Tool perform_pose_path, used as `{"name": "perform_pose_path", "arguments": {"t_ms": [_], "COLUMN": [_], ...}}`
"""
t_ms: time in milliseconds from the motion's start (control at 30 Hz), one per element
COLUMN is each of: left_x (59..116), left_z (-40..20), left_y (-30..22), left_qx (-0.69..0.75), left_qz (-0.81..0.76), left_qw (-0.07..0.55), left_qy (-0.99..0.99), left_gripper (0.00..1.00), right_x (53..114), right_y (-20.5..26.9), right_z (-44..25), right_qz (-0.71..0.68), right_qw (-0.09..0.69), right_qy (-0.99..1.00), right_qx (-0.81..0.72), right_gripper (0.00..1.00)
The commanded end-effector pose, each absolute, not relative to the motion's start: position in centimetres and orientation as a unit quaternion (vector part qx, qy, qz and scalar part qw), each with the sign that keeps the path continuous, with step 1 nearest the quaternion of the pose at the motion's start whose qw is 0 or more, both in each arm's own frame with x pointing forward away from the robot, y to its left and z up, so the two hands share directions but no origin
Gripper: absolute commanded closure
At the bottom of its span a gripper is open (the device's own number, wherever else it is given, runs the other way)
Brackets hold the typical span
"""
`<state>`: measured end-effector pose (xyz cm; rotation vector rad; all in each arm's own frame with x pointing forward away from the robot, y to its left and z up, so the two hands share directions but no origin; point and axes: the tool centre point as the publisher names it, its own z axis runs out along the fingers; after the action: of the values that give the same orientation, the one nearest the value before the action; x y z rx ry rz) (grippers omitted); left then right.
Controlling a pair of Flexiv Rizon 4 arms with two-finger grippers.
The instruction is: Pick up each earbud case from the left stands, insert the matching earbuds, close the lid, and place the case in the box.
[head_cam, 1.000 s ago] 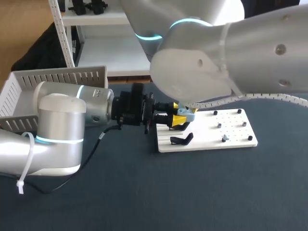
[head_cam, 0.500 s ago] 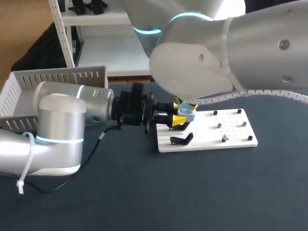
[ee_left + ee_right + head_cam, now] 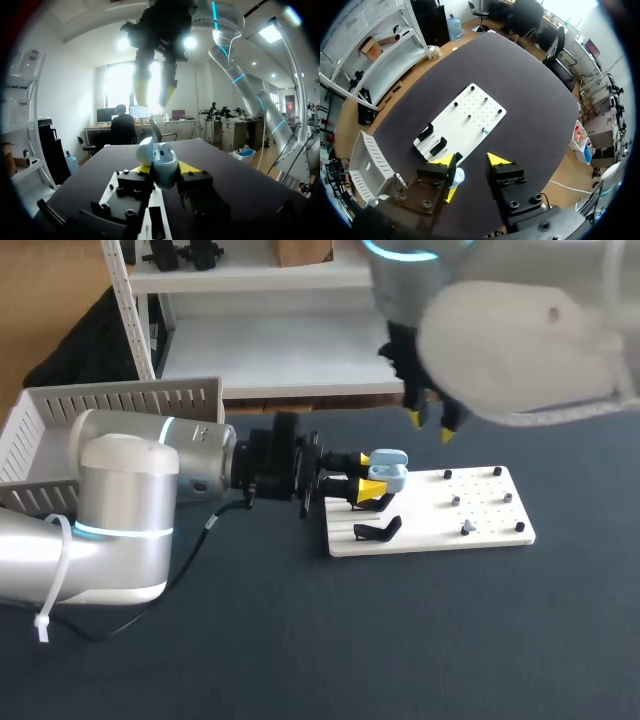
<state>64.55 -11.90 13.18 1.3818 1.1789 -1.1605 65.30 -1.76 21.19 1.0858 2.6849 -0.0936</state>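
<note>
Left tool (image 3: 365,478) clamped on the earbud case (image 3: 388,468) at the white board (image 3: 430,525); right tool (image 3: 430,425) apart and empty.

Head view: I see both yellow tips of my left tool pressed on the pale blue case at the board's left end, just past the black stand (image 3: 378,530). The right tool hangs over the board's far edge, and the box (image 3: 60,430) sits on the surface well to the board's left. Left wrist view: the case (image 3: 162,162) sits gripped between my tips. Its lid seems ajar, though I can't be sure. The right tool (image 3: 155,90) is overhead, fingers spread. Right wrist view: the right tool (image 3: 470,160) looks down on the board (image 3: 470,117). The case (image 3: 458,176) peeks out under one finger, off the board's stand end.
</note>
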Motion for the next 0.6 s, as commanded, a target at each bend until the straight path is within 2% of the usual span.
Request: {"name": "perform_pose_path", "arguments": {"t_ms": [33,200,600], "left_x": [65.0,64.9,64.4], "left_z": [14.1,15.3,15.4], "left_y": [-12.7,-14.1,-15.3], "left_qx": [0.570,0.578,0.578], "left_qz": [-0.465,-0.450,-0.432], "left_qw": [0.494,0.516,0.519], "left_qy": [0.464,0.444,0.457], "left_gripper": [1.00,1.00,1.00], "right_x": [65.5,66.5,67.4], "right_y": [-5.3,-7.4,-10.0], "right_z": [20.6,20.4,19.3], "right_qz": [0.028,0.027,0.062], "right_qw": [0.142,0.136,0.115], "right_qy": [0.919,0.921,0.929], "right_qx": [0.366,0.365,0.346], "right_gripper": [0.60,0.59,0.58]}}
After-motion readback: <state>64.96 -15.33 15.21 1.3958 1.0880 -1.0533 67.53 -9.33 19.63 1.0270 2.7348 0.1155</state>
